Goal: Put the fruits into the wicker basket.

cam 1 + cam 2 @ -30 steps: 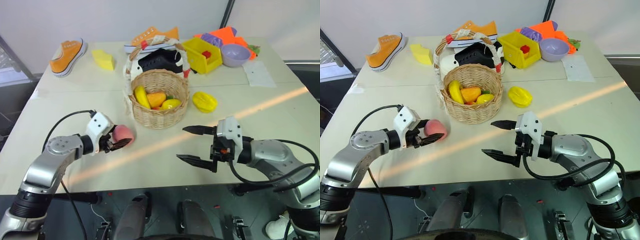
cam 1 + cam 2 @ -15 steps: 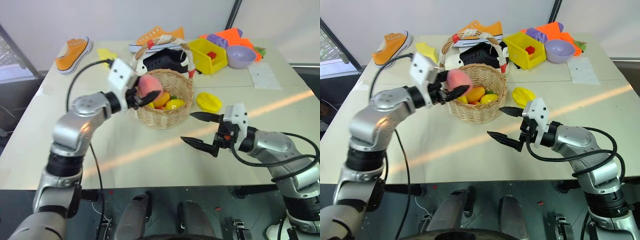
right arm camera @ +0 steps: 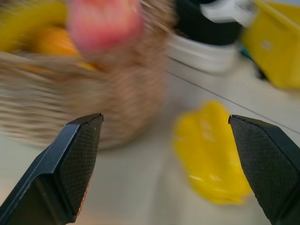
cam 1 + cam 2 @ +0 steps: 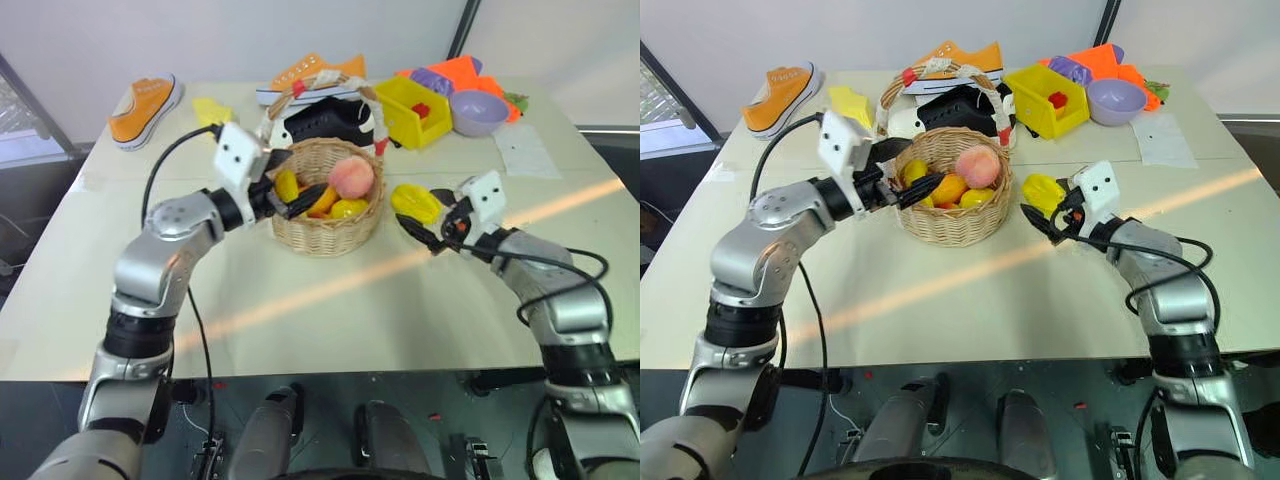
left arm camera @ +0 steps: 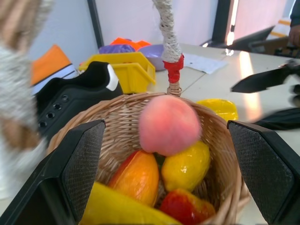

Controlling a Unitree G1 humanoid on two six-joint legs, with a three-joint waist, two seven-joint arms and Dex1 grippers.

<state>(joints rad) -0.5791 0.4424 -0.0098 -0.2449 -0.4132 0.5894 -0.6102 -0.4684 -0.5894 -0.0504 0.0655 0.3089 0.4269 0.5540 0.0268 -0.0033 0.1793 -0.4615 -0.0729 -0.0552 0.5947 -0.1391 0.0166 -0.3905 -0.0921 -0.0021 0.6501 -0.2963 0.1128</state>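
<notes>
Since a second ago the left end effector (image 4: 908, 184) has carried the round pink-red toy peach (image 4: 978, 165) up from the desk (image 4: 940, 300) to the round tan woven wicker basket (image 4: 952, 222) and let go: its black fingers now stand apart at the near rim, and the peach sits on top of the yellow and orange toy pieces (image 5: 185, 166) already inside. Meanwhile the right end effector (image 4: 1042, 212) has swung forward to the lumpy ridged yellow toy fruit (image 4: 413, 201), which lies on the desk just beside the basket; its fingers are spread wide, one on either side of that fruit, not yet closed.

The peach rides high on the pile, so a knock to the basket could roll it out. The right fingers are also near the basket wall, and a closing move that catches the wicker, or only pinches the fruit's ridged edge, would likely shove or drop it.
</notes>
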